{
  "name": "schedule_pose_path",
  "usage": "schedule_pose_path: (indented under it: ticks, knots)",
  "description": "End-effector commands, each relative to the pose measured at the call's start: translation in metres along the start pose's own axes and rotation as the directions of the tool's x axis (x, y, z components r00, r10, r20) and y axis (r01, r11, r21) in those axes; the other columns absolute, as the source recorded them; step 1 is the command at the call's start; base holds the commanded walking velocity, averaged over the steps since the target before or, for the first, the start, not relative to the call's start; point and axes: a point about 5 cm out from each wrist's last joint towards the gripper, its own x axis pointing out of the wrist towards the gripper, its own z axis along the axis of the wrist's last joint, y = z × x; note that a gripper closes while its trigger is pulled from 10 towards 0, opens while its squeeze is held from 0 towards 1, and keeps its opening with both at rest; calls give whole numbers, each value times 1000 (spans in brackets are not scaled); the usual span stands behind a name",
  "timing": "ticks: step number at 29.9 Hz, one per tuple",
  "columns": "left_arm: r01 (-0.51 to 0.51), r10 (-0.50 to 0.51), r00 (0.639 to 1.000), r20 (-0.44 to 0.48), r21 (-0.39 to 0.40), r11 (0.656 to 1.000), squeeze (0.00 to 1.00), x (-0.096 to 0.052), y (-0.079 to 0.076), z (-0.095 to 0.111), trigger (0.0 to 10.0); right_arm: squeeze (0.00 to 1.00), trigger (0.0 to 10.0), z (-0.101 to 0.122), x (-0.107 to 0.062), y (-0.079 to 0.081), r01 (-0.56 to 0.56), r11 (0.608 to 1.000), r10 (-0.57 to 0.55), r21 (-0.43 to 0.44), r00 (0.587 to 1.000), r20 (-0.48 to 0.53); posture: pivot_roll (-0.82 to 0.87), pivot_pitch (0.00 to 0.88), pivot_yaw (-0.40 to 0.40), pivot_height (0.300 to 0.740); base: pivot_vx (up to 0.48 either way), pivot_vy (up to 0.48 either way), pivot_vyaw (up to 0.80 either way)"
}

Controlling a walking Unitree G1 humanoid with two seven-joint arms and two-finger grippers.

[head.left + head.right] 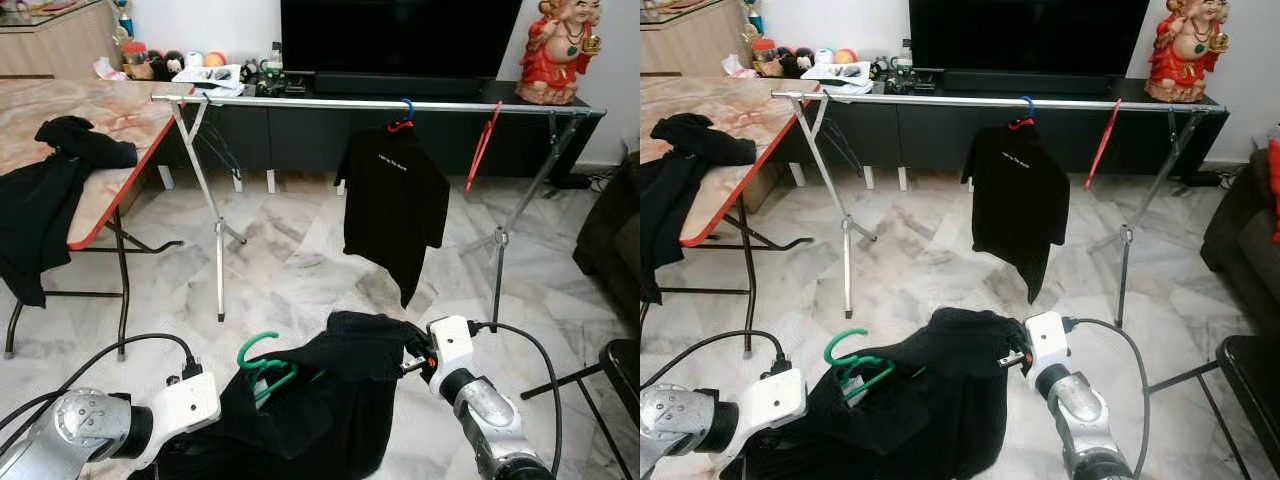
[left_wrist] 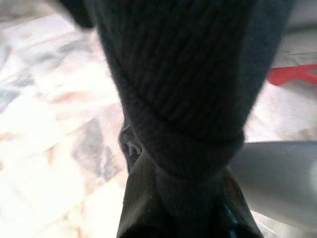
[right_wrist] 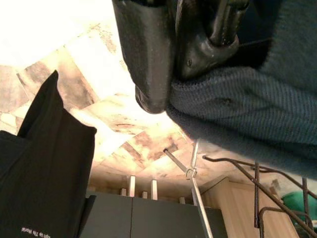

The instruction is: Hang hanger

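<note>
Green hanger (image 1: 262, 366) in black shirt (image 1: 320, 410), both hands gripping

The right pincer (image 3: 171, 74) sits close to the lens, its two long black fingers (image 3: 146, 54) closed on a fold of dark ribbed knit fabric (image 3: 247, 119) that bulges out beside them. Behind lies a pale marble-patterned tiled floor (image 3: 59, 64). A black short-sleeved T-shirt with small white lettering (image 3: 44, 173) hangs beside the fingers, apart from them. A thin silver metal rack leg with a joint (image 3: 193, 173) crosses the floor toward a dark cabinet front (image 3: 148, 218). A green rounded object (image 3: 297, 208) shows at one corner, behind dark wire rods (image 3: 257, 178).
</note>
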Motion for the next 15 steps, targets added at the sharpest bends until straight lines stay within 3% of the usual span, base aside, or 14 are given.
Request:
schedule_pose_path:
  ticks: [1, 2, 4, 7, 10, 12, 15]
  knots:
    - [35, -34, 998, -62, 30, 999, 0, -15, -1, -8, 10000, 0, 0, 12, -1, -20, 79, 997, -79, -4, 996, 29, 176, 50, -49, 740, 0, 0, 0]
    - [35, -34, 998, -62, 30, 999, 0, -15, -1, -8, 10000, 0, 0, 12, -1, -20, 79, 997, -79, -4, 996, 29, 176, 50, -49, 740, 0, 0, 0]
    - [127, -95, 971, -218, 142, 982, 0, -21, -6, -19, 10000, 0, 0, 13, 0, -19, 62, 998, -62, -13, 998, 17, 180, 53, -55, 740, 0, 0, 0]
    - [155, -105, 964, -244, 197, 968, 0, -24, -7, -21, 10000, 0, 0, 13, 1, -18, 47, 999, -47, -15, 999, 6, 175, 57, -58, 740, 0, 0, 0]
    - [175, -114, 970, -216, 289, 941, 0, -30, -6, -11, 10000, 0, 0, 8, 1, -13, -20, 1000, 20, -12, 999, -33, 176, 62, -75, 740, 0, 0, 0]
    - [185, -124, 969, -214, 291, 939, 0, -30, -8, -9, 10000, 0, 0, 7, 1, -13, -31, 999, 30, -17, 999, -39, 177, 61, -77, 740, 0, 0, 0]
    - [152, -149, 988, -33, 292, 944, 0, -35, -12, 13, 10000, 0, 0, -2, -3, -11, -83, 996, 80, -26, 992, -96, 179, 59, -85, 740, 0, 0, 0]
